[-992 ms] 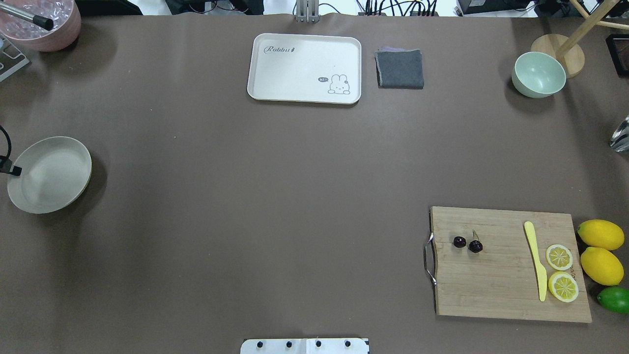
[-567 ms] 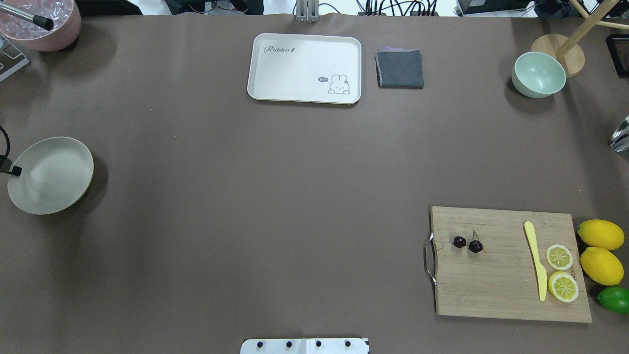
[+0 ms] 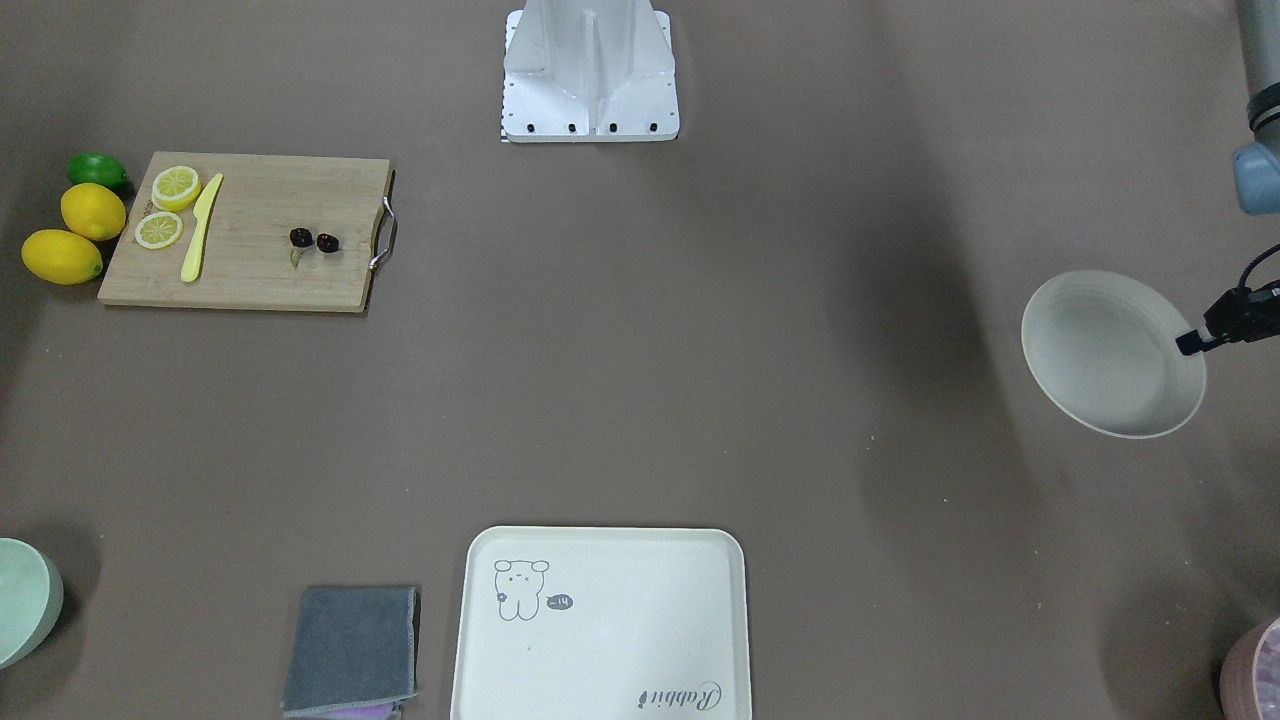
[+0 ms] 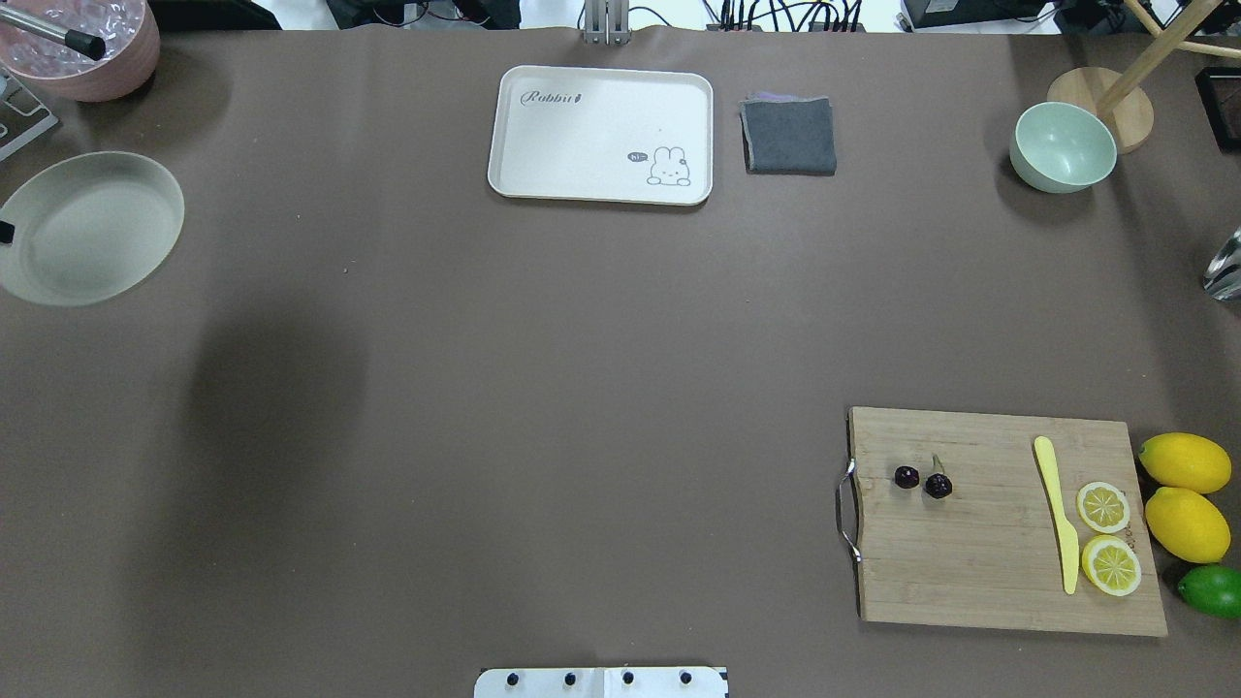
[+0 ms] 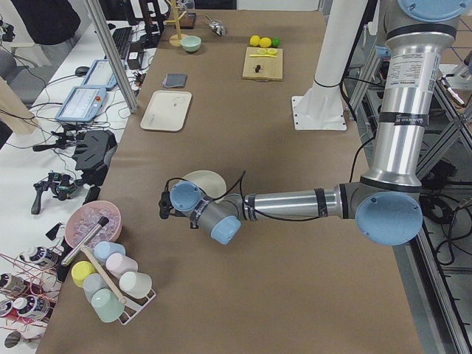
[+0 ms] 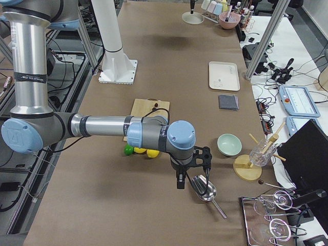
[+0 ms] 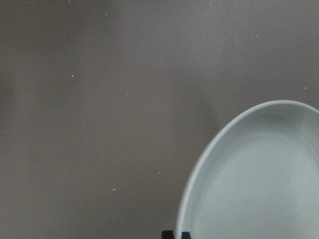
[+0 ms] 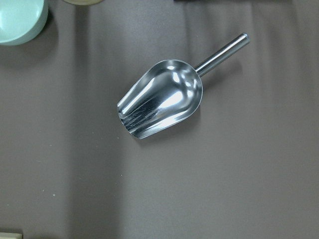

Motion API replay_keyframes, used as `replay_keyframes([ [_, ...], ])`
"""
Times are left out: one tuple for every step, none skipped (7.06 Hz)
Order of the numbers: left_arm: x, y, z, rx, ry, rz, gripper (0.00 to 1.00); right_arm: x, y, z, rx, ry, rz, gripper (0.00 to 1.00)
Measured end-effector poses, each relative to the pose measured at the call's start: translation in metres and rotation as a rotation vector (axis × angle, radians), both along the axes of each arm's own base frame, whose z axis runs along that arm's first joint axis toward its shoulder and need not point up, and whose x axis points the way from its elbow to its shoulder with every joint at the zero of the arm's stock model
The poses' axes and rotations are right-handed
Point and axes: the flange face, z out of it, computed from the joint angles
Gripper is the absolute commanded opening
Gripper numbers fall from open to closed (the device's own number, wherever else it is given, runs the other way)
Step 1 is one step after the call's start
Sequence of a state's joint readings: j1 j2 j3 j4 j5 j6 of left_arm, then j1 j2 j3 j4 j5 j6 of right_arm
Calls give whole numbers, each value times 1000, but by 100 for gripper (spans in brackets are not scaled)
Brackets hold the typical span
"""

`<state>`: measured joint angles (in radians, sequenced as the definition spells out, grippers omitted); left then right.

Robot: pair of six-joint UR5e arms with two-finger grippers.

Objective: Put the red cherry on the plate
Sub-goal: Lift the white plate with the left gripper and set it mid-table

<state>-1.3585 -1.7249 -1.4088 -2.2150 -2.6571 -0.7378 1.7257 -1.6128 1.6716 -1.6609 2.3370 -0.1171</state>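
The red cherry (image 4: 922, 480), two tiny dark fruits on thin green stems, lies on the left part of the wooden cutting board (image 4: 979, 562); it also shows in the front-facing view (image 3: 314, 240). The cream plate (image 4: 97, 228) hangs tilted above the table's far left, casting a wide shadow. My left gripper (image 3: 1190, 342) is shut on the plate's (image 3: 1105, 350) rim, and in the left wrist view the rim (image 7: 199, 169) runs down to the dark fingertips (image 7: 167, 234). My right gripper (image 6: 192, 171) shows only in the exterior right view, over a metal scoop (image 8: 162, 97); I cannot tell its state.
On the board lie a yellow knife (image 4: 1057, 509) and two lemon halves (image 4: 1105, 533); lemons and a lime (image 4: 1212, 589) sit beside it. At the back stand a rabbit tray (image 4: 601, 134), a grey cloth (image 4: 789, 136), a green bowl (image 4: 1062, 147) and a pink bowl (image 4: 87, 48).
The plate has risen off the table in my left gripper and moved toward the far side; its shadow has spread across the table. The cherry and board are as before.
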Motion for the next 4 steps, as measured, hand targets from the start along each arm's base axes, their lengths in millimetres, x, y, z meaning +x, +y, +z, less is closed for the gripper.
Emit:
replay_keyframes([
  [29, -12, -52, -43, 14, -22, 0, 0, 0, 0, 4, -1, -1, 100],
  [74, -11, -103, -78, 15, -44, 0, -1, 0, 0, 5, -2, -2, 100],
  [132, 1, -154, -115, 19, -71, 0, -2, 0, 0, 5, -2, -2, 100],
  [198, 21, -199, -150, 26, -102, 0, -3, 0, -1, 6, -5, -3, 100],
])
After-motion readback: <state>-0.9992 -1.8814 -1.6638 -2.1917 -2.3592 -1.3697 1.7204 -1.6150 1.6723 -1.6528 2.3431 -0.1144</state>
